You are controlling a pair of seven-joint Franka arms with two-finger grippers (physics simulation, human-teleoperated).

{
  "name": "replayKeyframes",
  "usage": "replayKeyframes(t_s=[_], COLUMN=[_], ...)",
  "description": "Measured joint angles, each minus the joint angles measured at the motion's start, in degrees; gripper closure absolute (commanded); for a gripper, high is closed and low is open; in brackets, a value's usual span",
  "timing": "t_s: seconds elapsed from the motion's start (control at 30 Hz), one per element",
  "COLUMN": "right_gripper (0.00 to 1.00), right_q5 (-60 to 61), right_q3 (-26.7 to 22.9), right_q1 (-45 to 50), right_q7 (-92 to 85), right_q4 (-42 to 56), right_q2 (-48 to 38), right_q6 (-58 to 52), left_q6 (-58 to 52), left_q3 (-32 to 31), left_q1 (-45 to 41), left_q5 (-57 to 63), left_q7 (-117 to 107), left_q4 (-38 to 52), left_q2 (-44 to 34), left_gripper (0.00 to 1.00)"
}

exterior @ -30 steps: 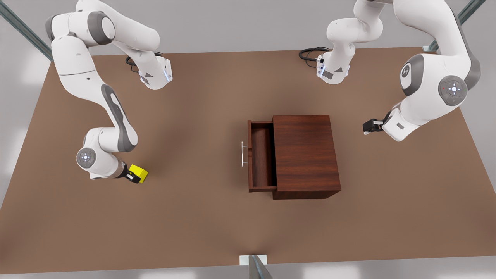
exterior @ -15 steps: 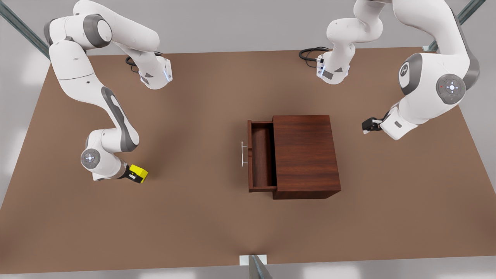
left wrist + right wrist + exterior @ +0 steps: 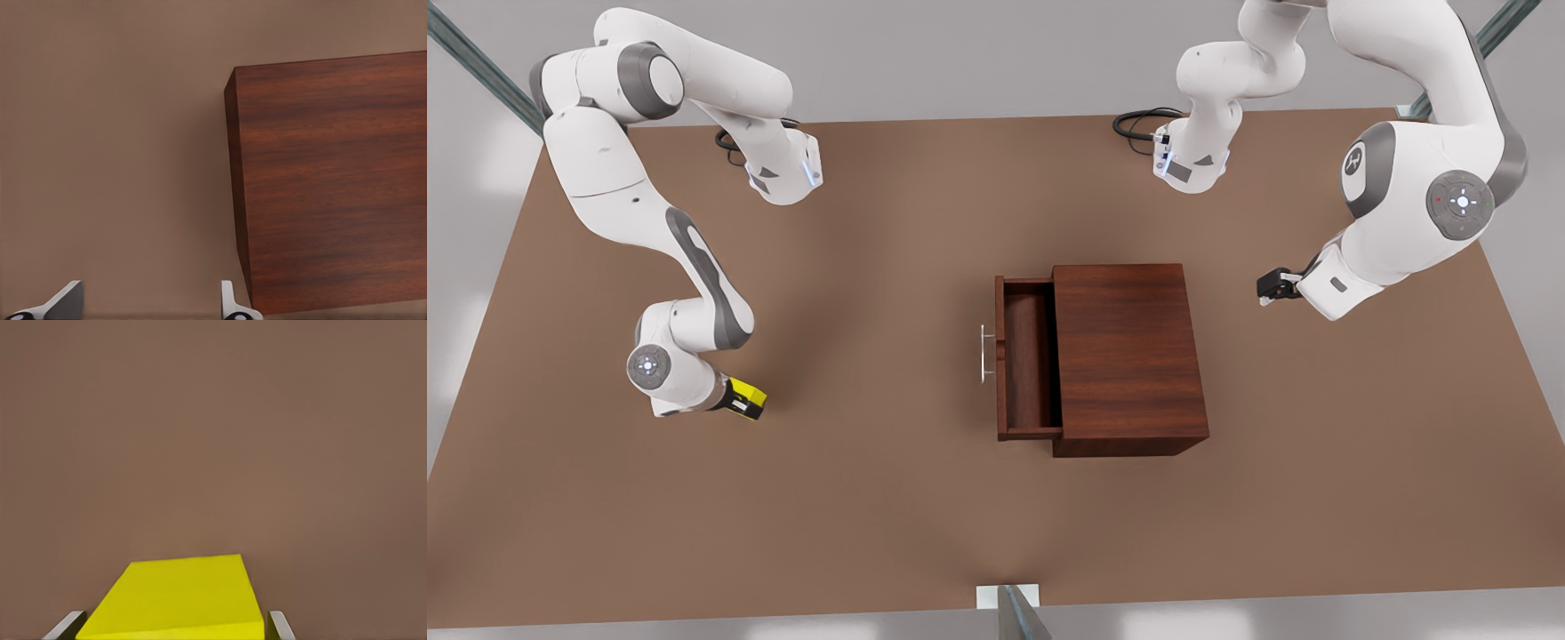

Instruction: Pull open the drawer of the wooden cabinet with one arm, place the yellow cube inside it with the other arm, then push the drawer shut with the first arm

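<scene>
One small bright yellow cube [image 3: 748, 397] sat on the brown table [image 3: 889, 516] between the right gripper's [image 3: 734, 402] spread fingers [image 3: 279, 628], unclamped. The open dark reddish-brown drawer [image 3: 1030, 356] of the wooden cabinet [image 3: 1129, 356] lay well apart toward the front view's right, its long axis crosswise to that path. The left gripper [image 3: 1273, 286], fingers apart, waited beyond the cabinet.

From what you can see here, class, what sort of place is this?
Most likely a simulated robot test bench, not a real room: two white arms mounted at a plain brown table, one wooden cabinet with its drawer open, and a yellow cube between the right hand's fingers.
</scene>
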Motion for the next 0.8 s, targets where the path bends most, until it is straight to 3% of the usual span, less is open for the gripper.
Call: replayKeyframes(t_s=[0.07, 0.17, 0.33, 0.47, 0.6, 0.8], right_gripper=[0.42, 0.53, 0.52, 0.52, 0.52, 0.52], right_q5=[0.15, 0.76, 2.54, 4.76, 8.84, 14.81], right_q3=[-0.01, 0.0, 1.83, 7.64, 9.23, 9.36], right_q1=[0.0, 0.02, 0.54, 1.25, 10.21, 27.73], right_q7=[-0.13, -0.86, -1.53, -0.06, 5.08, 18.48], right_q4=[0.0, -0.02, 5.85, 15.28, 25.26, 43.38], right_q2=[-0.03, -0.77, -8.09, -9.13, -7.26, 2.34], right_q6=[0.15, 0.27, -7.55, -19.05, -29.23, -37.37], left_q6=[0.0, 0.0, 0.21, -0.95, -1.96, -2.57], left_q3=[0.0, 0.0, 0.0, 0.31, 0.34, 0.34], left_q1=[-0.02, -0.08, 0.05, 0.27, 0.63, 0.46], left_q5=[0.0, 0.0, 0.01, -0.07, -0.12, -0.16], left_q7=[0.08, 0.16, 0.22, 0.31, 0.32, 0.34], left_q4=[0.01, 0.18, 0.32, 0.18, 0.01, -0.01], left_q2=[0.01, 0.06, 0.31, 0.16, 0.43, 0.45], left_gripper=[0.0, 0.0, 0.0, 0.0, 0.0, 0.0])
